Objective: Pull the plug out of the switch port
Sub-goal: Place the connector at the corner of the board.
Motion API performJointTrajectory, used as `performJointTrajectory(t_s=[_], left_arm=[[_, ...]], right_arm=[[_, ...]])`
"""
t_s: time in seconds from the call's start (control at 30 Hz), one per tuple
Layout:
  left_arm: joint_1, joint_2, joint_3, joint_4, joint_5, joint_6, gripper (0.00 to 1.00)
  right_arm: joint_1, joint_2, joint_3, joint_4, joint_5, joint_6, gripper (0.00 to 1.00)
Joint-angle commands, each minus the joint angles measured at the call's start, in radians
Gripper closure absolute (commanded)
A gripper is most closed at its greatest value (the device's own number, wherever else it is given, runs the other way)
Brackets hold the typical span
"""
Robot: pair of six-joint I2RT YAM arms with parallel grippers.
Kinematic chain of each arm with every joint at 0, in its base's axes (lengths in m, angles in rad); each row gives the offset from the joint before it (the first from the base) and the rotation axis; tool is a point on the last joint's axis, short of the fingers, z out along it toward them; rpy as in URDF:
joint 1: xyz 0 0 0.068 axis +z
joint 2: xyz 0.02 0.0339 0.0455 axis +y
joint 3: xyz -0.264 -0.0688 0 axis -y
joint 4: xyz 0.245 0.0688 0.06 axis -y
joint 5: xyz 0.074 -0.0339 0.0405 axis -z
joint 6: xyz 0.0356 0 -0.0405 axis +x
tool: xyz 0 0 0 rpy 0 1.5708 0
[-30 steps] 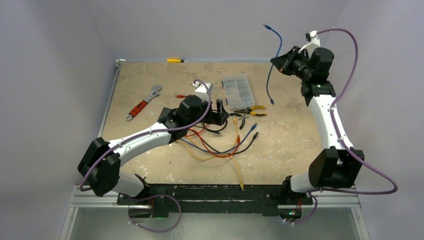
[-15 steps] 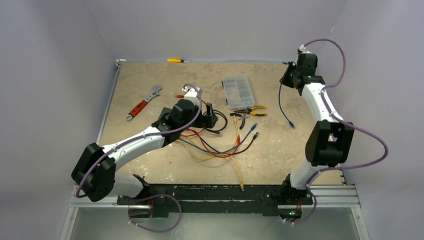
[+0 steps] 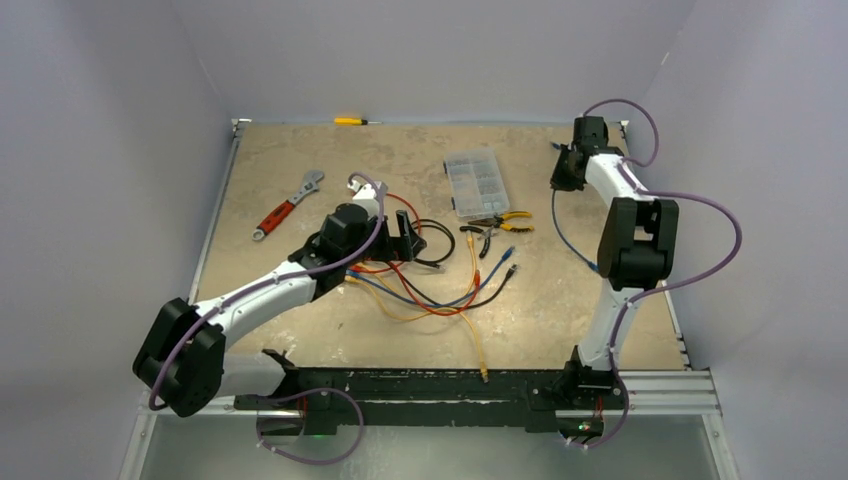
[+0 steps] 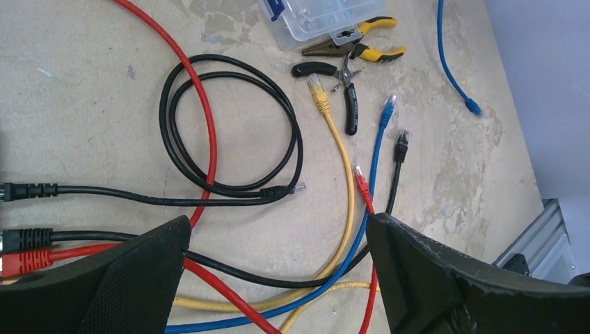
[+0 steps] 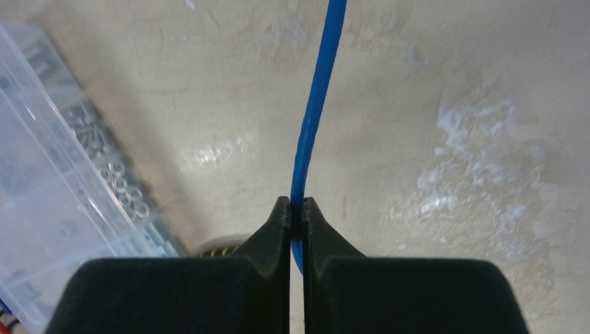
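Between the right fingers (image 5: 273,240), the blue cable (image 5: 317,104) sits pinched

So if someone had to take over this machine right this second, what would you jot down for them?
Right gripper: shut on the blue cable, over the far right of the table.
Left gripper: open, holding nothing, above the loose cables.
Switch: I cannot see it; it seems hidden under the left arm. Two black plugs and a red plug at the left edge of the left wrist view probably sit in it.
Done: the blue cable looks free; its end plug lies on the table.
Left: probably just release it.
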Motion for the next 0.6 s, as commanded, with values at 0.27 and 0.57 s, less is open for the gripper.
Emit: performJointTrajectory(t_s=[0.27,0.57], left_arm=[[0.040,-0.095,-0.090,0.038,0.081,-0.050,0.02],[0.049,-0.101,-0.107,0.051,0.088,-0.054,0.01]], right_arm=[[-0.002,0.064,0.270,-0.091,0.122,-0.007,1.00],[-0.002,-0.070,0.180,0.004,0.043,-0.001,0.44]])
